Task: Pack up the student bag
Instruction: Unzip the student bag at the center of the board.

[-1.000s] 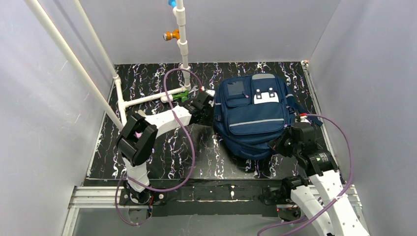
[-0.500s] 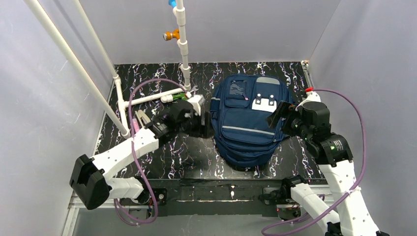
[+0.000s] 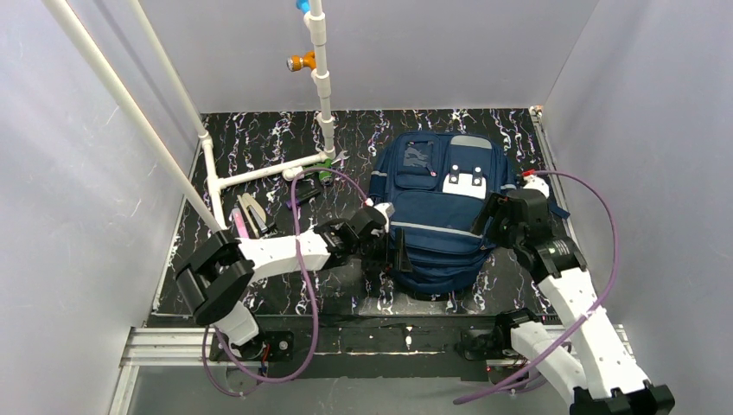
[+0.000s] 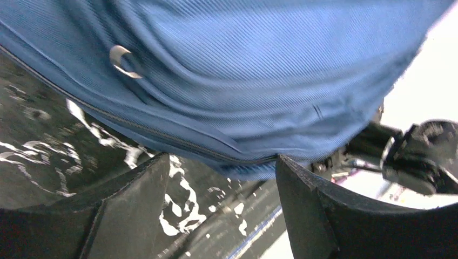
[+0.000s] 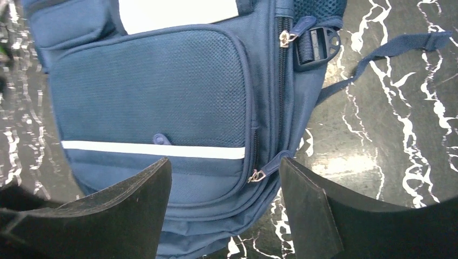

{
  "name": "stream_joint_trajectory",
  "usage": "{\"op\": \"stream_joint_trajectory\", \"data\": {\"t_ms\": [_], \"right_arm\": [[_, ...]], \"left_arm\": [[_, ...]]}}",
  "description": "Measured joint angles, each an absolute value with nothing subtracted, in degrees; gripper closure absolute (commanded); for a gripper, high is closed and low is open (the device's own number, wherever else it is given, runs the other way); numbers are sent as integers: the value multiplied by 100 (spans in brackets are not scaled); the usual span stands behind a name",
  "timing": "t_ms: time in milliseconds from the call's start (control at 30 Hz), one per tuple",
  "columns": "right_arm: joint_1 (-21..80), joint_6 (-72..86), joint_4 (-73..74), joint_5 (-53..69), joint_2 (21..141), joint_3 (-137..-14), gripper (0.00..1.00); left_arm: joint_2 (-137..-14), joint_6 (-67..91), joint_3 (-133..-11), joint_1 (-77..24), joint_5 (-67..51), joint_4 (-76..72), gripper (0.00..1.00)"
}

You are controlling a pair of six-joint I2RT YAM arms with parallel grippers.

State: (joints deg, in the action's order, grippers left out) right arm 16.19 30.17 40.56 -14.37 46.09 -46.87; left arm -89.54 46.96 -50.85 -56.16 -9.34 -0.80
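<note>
Along the left of the worktop [image 3: 259,143], beside the white pipe frame [image 3: 259,175], a few small loose items [image 3: 249,213] lie well apart from the student bag [image 3: 441,207]. I cannot tell what each one is. The bag lies flat at centre-right, front face up, and its zips look closed in both wrist views, so nothing can go in until a compartment is opened.

The left hand [image 3: 387,253] sits low at the bag's near-left edge, fingers spread and holding nothing. The main risk here is closing on loose cloth instead of the metal ring pull [image 4: 121,56], which lies off to one side of the gap. A pinch of fabric would bunch the bag or drag it across the smooth worktop without moving the zip. Because the bag is soft and nothing pins it down, any one-sided pull would probably slide or twist it.

The right hand [image 5: 224,162] is also spread and empty, hovering over the lower right part of the front pocket. The small zip pull [image 5: 256,175] lies between its fingers and is easy to miss or knock aside. Further right, the buckle [image 5: 318,43] and trailing strap [image 5: 389,47] rest on the worktop. A finger sweeping that way could snag them and tug the whole bag askew.
</note>
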Motion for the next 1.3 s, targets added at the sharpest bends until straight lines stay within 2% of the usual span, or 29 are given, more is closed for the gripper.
{"op": "stream_joint_trajectory", "data": {"t_ms": [67,167,200,267,300,500,567,667,733,833,1000,1033,1100,1167,1200,1300], "right_arm": [[1616,3079,3922,-1332,4303,-4519,19],[1614,3059,3664,-996,4209,-4340,20],[1614,3033,3586,-867,4298,-4289,21],[1614,2974,3516,-633,4569,-4246,23],[1614,2950,3474,-502,4751,-4246,24],[1614,2729,3398,-97,5452,-4285,28],[1614,2659,3380,-30,5518,-4318,33],[1612,2639,3170,419,5594,-4340,34],[1612,2711,2969,764,5699,-4340,34],[1614,2899,2694,1188,5902,-4340,34],[1605,3216,2460,1431,6036,-4283,36],[1594,3315,2373,1476,6045,-4222,41],[1584,3524,2250,1603,6117,-4117,59],[1564,3822,2187,1750,6278,-4069,87],[1555,4040,2180,1857,6379,-4064,99],[1590,4740,2167,2165,6573,-4062,99]], "left_arm": [[-9133,4700,-5083,-5378,-943,-139,45],[-9286,4495,-5120,-4974,-998,-91,80],[-9332,4368,-5170,-4814,-1026,-14,88],[-9371,4128,-5225,-4421,-1057,169,99],[-9373,4014,-5229,-4235,-1050,233,100],[-9008,3065,-5319,-3610,-209,659,99],[-8720,2860,-5319,-3629,-102,882,84],[-8226,2661,-5317,-3684,-108,1256,56],[-7828,2593,-5266,-3684,-298,1330,45],[-6963,2801,-4877,-3682,-792,976,36],[-6213,3323,-4449,-4084,-1155,403,35],[-6230,3376,-4449,-4281,-1133,281,35],[-6346,3441,-4469,-4759,-1024,89,36],[-6549,3476,-4525,-5196,-790,-12,37],[-6707,3496,-4584,-5437,-607,-38,38],[-7207,3605,-4803,-6018,-12,-113,42]]}}
